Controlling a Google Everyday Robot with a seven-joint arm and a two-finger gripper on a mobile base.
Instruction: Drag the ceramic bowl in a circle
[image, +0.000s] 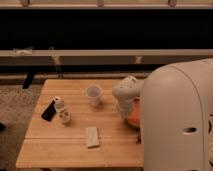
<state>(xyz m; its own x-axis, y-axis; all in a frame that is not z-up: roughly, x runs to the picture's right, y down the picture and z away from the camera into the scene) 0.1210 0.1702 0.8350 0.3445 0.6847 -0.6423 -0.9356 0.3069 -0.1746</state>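
A wooden desk (75, 150) carries an orange ceramic bowl (134, 120) right at the robot's fingers (125, 114). A white cup (93, 95) stands near them, a pale flat block (92, 136) farther off, and a small white bottle (63, 112) beside a black slab (48, 110) farthest away.

Looks like an office or lab test area, not a home. Speckled carpet (15, 100), a long pale ledge (75, 52) along a dark back wall, and one wooden bench (65, 150) with a few loose props: cup (93, 95), black slab (48, 110), pale block (92, 136). The robot's white arm (175, 120) fills the right side. The claw (125, 111) sits low at the bench's right edge, at the bowl (133, 120).
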